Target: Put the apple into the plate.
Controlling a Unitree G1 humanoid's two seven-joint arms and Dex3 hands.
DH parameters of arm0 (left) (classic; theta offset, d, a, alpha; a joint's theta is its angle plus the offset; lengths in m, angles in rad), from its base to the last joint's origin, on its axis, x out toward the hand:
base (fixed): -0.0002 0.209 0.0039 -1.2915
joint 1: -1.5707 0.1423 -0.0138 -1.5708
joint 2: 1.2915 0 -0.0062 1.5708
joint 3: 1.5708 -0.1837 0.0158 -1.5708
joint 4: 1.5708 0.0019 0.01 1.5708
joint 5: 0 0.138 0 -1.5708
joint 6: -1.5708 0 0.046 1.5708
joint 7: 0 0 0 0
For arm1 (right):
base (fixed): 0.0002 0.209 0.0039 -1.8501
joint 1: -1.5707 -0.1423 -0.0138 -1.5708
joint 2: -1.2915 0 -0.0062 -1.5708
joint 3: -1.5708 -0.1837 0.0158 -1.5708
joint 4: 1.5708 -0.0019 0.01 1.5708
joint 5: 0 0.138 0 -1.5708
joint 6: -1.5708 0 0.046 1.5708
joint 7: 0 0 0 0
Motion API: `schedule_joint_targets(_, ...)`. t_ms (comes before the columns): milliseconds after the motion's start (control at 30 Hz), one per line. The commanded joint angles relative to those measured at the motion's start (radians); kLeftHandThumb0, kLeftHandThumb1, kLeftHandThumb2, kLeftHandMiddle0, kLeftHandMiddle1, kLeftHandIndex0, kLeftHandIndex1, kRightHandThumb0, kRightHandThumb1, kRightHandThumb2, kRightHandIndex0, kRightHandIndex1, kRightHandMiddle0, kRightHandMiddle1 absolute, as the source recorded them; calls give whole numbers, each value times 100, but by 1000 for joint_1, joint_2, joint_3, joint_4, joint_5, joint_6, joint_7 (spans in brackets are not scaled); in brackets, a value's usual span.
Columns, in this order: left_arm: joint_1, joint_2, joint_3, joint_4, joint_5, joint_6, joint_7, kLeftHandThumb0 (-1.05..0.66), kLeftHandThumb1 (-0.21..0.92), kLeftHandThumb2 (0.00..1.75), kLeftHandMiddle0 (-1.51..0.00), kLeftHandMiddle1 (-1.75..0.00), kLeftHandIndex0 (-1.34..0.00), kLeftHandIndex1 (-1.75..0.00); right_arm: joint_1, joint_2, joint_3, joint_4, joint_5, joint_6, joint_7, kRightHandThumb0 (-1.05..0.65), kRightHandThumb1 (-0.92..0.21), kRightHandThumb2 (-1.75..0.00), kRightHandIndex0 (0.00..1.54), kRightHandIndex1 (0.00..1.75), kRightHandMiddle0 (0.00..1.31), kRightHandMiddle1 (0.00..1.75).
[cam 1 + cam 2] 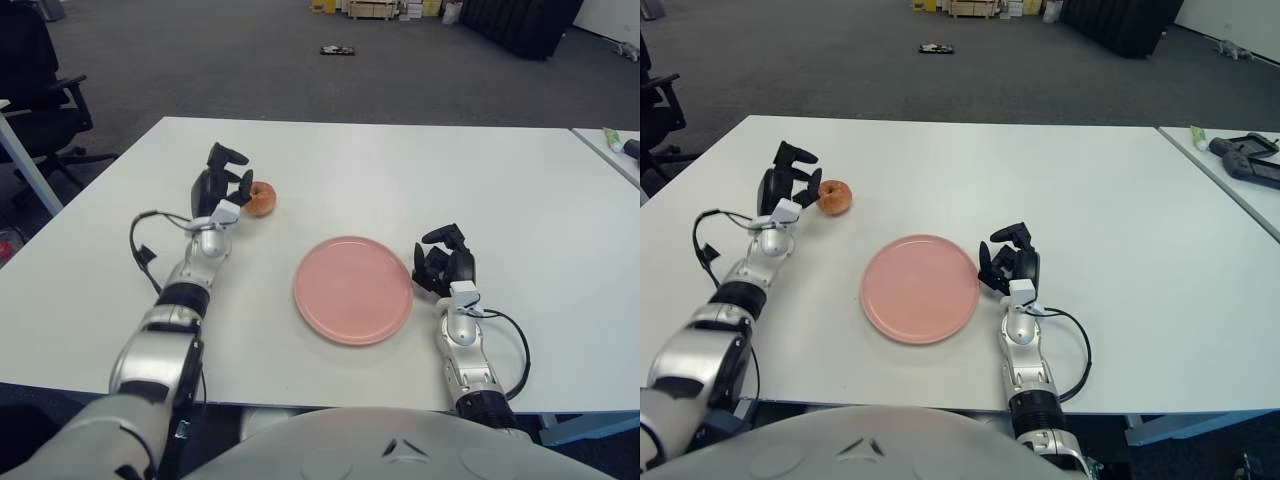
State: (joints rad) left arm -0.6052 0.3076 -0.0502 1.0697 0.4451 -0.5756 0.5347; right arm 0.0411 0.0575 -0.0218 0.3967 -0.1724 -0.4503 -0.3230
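Apple's (261,198) left side behind left hand (220,186).

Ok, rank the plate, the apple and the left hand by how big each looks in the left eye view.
1. The plate, clearly the largest.
2. The left hand, open beside the apple on its left.
3. The apple, the smallest.
Hand and apple sit about equally far from the camera, so that comparison looks fair; the plate is nearer, which enlarges it somewhat.

Left hand (222,184) open beside apple (261,198).
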Motion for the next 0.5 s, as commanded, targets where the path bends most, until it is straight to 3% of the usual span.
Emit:
schedule_joint_targets(0, -83, 15, -53, 77, 56, 1, 63, -70, 90, 64, -3, -81, -1, -103, 9, -3, -5, 39, 0, -17, -6, -40, -60, -96, 95, 175, 39, 175)
schedule_joint_targets(100, -123, 17, -88, 127, 82, 21, 90, -79, 91, 56, -1, -57, 0, -79, 7, -5, -5, 45, 1, -22, -5, -40, -61, -96, 95, 175, 39, 175)
schedule_joint_targets(333, -185, 25, -180, 186, 138, 108, 33, -89, 88, 44, 0, -14, 0, -50, 6, -8, -10, 51, 6, -27, -6, -40, -61, -95, 95, 175, 39, 175)
schedule_joint_targets(467, -205, 27, -224, 205, 162, 143, 4, -90, 83, 42, 0, -4, 0, -38, 5, -9, -12, 54, 5, -31, -8, -40, -61, -95, 94, 175, 39, 175)
